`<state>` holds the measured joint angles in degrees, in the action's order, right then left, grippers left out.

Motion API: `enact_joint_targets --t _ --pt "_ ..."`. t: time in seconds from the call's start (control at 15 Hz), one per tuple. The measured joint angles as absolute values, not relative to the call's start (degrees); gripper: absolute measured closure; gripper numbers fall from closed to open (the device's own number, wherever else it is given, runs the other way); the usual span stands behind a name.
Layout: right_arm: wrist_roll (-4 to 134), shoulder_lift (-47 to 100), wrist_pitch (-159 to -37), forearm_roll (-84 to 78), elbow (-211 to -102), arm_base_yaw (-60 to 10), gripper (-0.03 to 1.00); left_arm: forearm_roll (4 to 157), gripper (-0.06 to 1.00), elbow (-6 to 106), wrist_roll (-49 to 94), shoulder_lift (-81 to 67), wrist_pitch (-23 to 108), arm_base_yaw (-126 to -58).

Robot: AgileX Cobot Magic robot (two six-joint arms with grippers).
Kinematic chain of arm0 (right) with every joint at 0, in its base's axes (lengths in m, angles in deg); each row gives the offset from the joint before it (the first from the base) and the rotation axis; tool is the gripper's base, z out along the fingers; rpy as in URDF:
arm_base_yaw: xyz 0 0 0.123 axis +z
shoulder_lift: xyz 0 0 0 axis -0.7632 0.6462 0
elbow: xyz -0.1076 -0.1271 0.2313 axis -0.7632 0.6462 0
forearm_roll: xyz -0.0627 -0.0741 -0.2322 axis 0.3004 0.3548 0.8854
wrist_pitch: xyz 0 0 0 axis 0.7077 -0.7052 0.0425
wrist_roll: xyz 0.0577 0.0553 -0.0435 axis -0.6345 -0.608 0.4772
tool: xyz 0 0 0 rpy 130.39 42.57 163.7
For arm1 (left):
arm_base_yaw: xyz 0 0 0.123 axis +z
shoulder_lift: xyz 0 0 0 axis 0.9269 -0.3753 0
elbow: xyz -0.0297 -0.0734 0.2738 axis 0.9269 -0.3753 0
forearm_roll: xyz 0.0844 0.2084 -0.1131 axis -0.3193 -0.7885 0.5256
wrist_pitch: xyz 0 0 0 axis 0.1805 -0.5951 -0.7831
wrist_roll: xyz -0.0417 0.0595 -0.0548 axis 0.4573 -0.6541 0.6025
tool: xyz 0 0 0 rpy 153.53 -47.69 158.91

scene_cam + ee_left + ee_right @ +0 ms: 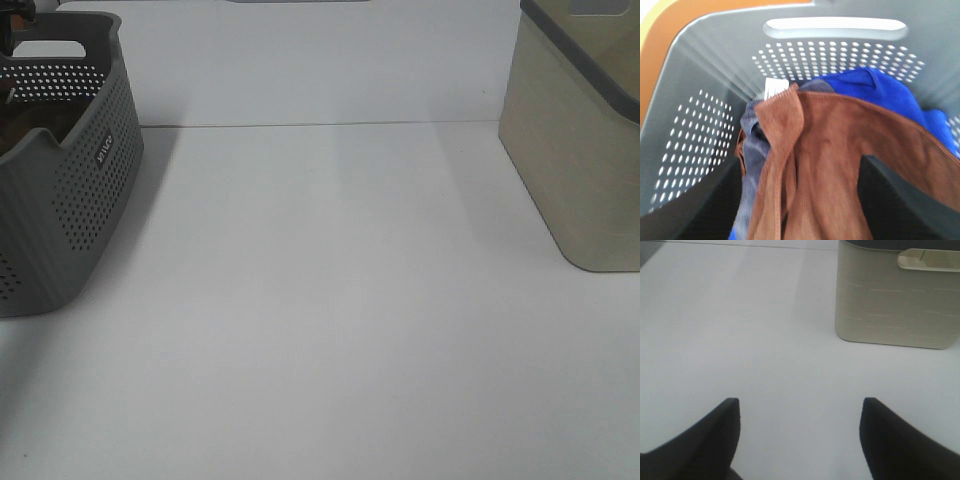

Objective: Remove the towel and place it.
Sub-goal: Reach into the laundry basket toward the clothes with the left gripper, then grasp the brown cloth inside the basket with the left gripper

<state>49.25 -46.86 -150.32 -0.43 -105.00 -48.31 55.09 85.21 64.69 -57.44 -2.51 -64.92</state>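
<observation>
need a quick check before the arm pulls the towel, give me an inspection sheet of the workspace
surface: white table, nothing between basket and bin
job's things: brown towel in the grey perforated basket, on top of other cloths, white tag at its edge
clutter: blue cloth and grey cloth in the same basket; beige bin on the table's right
grippers: left gripper open, above the towel; right gripper open above the table
cables: nothing seen
surroundings: white backdrop behind the table
</observation>
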Motion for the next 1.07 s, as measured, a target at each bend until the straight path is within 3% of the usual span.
enact_joint_targets --t 0.27,0.8,1.07 --pt "49.3 -46.9 -150.3 -0.4 -105.0 -48.3 0.32 54.2 0.3 93.9 65.6 -66.8 0.0 -63.2" --pt "49.3 -46.9 -150.3 -0.4 -105.0 -48.3 0.32 53.8 0.31 96.7 65.7 -72.2 3.0 -62.7" --pt "49.3 -46.9 -150.3 -0.4 -105.0 -48.3 0.32 53.2 0.37 96.7 65.7 -72.7 3.3 -62.7"
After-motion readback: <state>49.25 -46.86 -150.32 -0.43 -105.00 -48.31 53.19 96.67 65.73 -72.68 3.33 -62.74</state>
